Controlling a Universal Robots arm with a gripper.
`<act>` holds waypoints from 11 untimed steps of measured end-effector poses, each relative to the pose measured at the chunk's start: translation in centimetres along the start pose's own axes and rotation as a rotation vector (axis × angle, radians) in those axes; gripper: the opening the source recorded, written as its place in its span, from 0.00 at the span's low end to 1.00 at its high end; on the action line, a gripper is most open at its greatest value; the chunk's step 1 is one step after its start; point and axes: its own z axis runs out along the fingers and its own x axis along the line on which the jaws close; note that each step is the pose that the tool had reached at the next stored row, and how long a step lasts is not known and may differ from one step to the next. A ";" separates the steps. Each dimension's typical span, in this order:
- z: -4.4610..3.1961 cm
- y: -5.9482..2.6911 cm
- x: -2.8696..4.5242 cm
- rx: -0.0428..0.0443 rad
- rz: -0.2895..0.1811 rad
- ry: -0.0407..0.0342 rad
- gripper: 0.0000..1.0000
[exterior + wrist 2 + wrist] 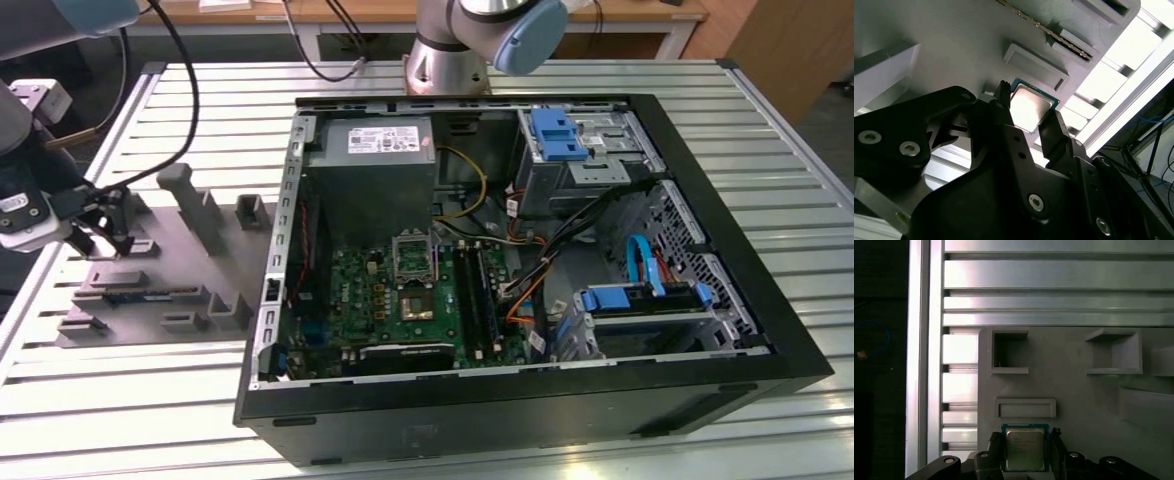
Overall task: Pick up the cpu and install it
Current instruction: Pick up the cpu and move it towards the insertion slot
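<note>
While the claw [103, 243] hangs low over the grey tray [187, 265], at about nine o'clock of the open computer case [534, 405] in the exterior view, the cpu [1025, 450] sits squarely between its two fingers [1004, 110]; in both wrist views the silvery top faces up toward the wrist, flat and untilted. The fingers lie against two opposite edges of the cpu with no gap that I can make out; I judge the claw to be clamped on it rather than merely straddling it. Whether the cpu rests on the tray or is raised a little cannot be told. Being square, the cpu has no long side to speak of; what counts is that the grip runs straight across it, edge to edge, centred. Just beyond it on the tray stands a low rectangular block [1025, 408], near but apart. In the exterior view the empty socket [414, 258] on the green board [380, 300] lies at about three o'clock from the claw, well apart, inside the case.
</note>
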 end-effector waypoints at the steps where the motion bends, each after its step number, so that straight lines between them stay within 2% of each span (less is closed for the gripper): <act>1: -0.06 0.01 0.00 0.0000 0.000 0.0000 0.47; 11: -0.75 0.04 -0.01 -0.0001 0.000 -0.0001 0.47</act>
